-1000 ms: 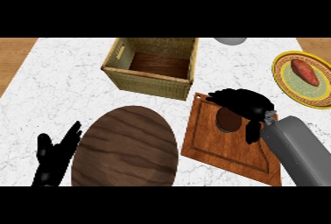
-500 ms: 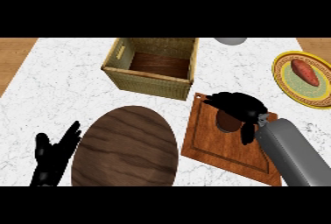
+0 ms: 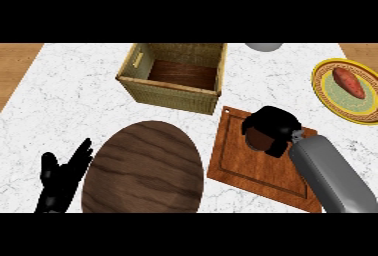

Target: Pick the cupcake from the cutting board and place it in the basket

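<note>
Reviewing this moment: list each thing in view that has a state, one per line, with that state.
Cupcake: on the cutting board, mostly hidden under the right robot hand.
Right robot hand: curled round the cupcake.
Left robot hand: open, resting at lower left.
Basket: upright, nothing inside.
Cutting board: flat on counter.
Yellow plate: holds a reddish food.
</note>
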### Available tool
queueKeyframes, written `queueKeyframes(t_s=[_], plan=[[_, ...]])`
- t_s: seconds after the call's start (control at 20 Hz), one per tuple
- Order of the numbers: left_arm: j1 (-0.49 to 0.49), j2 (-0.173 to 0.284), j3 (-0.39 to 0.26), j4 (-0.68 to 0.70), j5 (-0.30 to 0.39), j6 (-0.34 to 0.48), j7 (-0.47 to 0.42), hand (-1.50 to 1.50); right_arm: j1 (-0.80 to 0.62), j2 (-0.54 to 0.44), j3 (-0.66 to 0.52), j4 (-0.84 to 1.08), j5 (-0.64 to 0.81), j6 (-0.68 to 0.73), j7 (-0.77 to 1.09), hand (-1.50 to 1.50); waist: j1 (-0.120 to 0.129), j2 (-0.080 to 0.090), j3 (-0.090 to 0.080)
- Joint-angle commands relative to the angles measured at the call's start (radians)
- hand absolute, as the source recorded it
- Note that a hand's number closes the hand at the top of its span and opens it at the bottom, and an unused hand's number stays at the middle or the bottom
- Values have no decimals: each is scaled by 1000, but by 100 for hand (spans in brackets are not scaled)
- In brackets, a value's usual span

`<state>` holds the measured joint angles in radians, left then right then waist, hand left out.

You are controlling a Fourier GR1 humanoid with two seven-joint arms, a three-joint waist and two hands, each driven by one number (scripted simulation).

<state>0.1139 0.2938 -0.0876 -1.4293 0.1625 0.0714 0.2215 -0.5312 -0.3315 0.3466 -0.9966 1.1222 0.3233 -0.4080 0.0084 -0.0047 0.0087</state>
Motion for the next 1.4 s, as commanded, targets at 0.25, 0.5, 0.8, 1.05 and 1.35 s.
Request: queueKeyframes(t_s=[0.25, 0.5, 0.8, 1.05, 1.35], plan=[[34, -37, -1, 4, -42, 16, 37, 0, 45, 34, 17, 3, 98, -141, -38, 150, -4, 5, -8], [25, -50, -19, 22, -40, -3, 36, 0, -46, 318, 9, 22, 135, -35, 351, 150, 0, 0, -11], [-14, -24, -23, 1, -36, -36, 44, 0, -145, 328, -49, -1, 54, -56, 691, 150, 88, -1, -10], [-42, -37, -53, 8, -48, -50, 47, 0, -236, 331, -93, -88, -69, -181, 930, 150, 140, 4, -4], [-65, -51, -78, 31, -55, -60, 60, 0, -384, 331, -132, -287, -191, -441, 1151, 150, 177, -5, -9]])
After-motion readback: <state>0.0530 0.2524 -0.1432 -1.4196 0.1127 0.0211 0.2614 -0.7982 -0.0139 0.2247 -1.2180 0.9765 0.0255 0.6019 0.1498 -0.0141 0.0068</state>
